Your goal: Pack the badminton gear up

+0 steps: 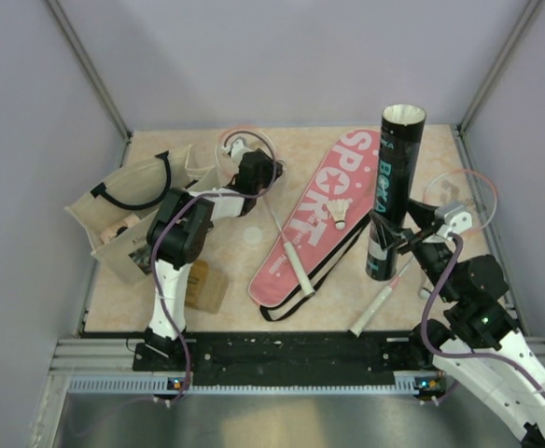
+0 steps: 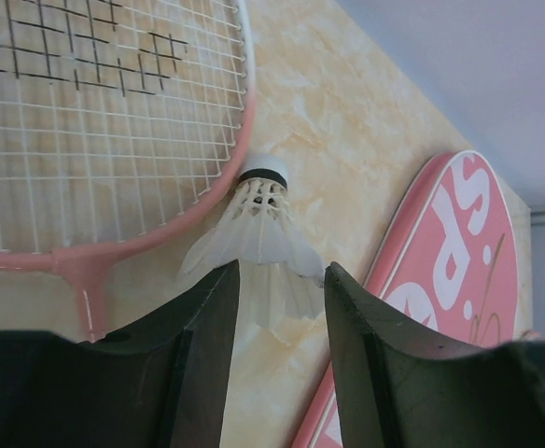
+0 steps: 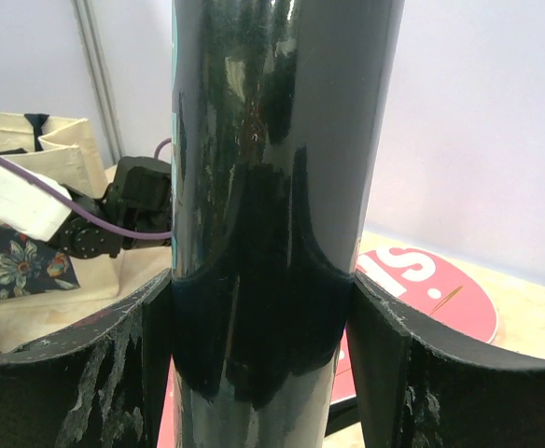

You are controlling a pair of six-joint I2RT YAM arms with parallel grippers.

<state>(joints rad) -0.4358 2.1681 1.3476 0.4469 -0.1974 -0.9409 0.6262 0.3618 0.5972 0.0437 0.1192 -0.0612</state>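
Badminton gear on the table, one piece in each gripper's reach.
Right gripper [image 3: 263, 280]: jaws closed on the upright black tube [image 1: 396, 191], whose base shows below the fingers. Left gripper [image 2: 282, 271]: fingers partly apart astride the feathers of a shuttlecock [image 2: 258, 229] beside a racket [image 2: 104, 140] cut off by the frame; whether they pinch it cannot be told. A second shuttlecock [image 1: 341, 213] lies on the pink cover [image 1: 314, 187]. The other racket [image 1: 377, 303] has its head partly hidden by the right arm.

Pale lilac walls [image 1: 282, 56], grey metal corner posts [image 1: 90, 70], beige marbled tabletop [image 1: 300, 145] (soft, even light); ribbed aluminium rail [image 1: 86, 355] at near edge
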